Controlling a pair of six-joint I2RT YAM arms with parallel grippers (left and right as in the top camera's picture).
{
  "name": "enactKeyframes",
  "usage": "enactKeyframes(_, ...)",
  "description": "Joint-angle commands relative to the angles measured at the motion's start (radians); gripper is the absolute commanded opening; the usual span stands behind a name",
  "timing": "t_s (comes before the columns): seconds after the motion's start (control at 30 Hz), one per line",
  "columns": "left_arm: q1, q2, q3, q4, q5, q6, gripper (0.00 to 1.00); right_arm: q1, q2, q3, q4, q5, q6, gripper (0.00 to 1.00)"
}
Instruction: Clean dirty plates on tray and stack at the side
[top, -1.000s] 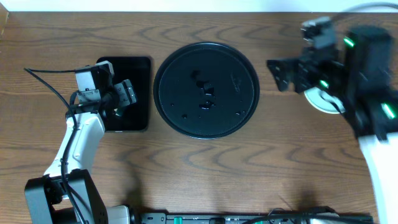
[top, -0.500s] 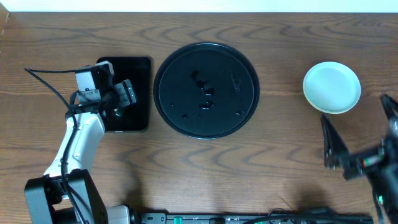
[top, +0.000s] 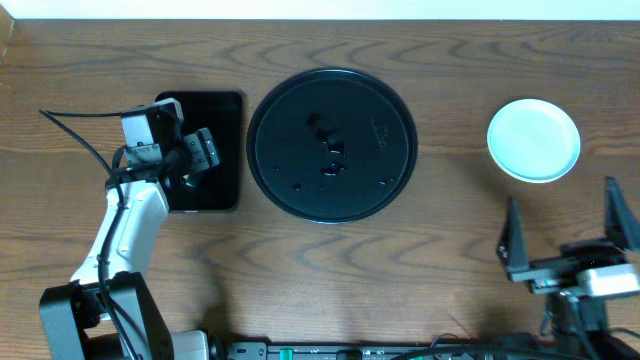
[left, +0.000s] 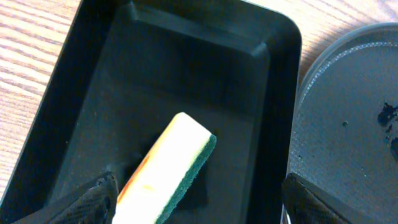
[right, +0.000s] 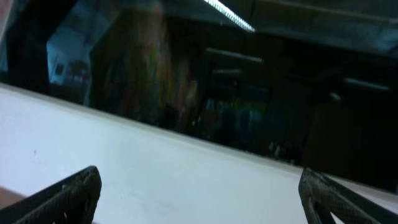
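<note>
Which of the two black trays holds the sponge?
The smaller rectangular tray: the yellow-and-green sponge lies in it. The large round tray holds only small dark marks.

The overhead view is bright and evenly lit from above. The wooden bench (top: 300, 270) carries only faint, soft-edged shadows in the lower left. The plate (top: 533, 139) at the right is almost washed out, its surface showing little detail. The round tray (top: 331, 143) has a dull grey sheen.

The left wrist view is crisp in the middle, with the sponge (left: 168, 171) sharp. The tips of the left gripper (left: 205, 198) in the lower corners are dark and soft.

The right wrist view is dim and smeared, with one bright streak at upper centre and a pale, blurred band below.
</note>
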Motion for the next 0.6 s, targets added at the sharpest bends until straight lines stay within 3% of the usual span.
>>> enactKeyframes(0.0,0.002,-0.001,-0.001,0.004,-0.012,0.01,0.85,-0.006,-0.058,-0.143,0.061,-0.004,0.034,0.99)
enactKeyframes(0.17,0.002,-0.001,-0.001,0.004,-0.012,0.01,0.85,-0.008,-0.171,-0.327,0.089,-0.002,0.046,0.99)
enactKeyframes(0.4,0.002,-0.001,-0.001,0.004,-0.012,0.01,0.85,-0.007,-0.168,-0.488,0.166,0.011,0.046,0.99)
enactKeyframes(0.57,0.002,-0.001,-0.001,0.004,-0.012,0.01,0.85,-0.004,-0.168,-0.5,0.064,0.012,0.047,0.99)
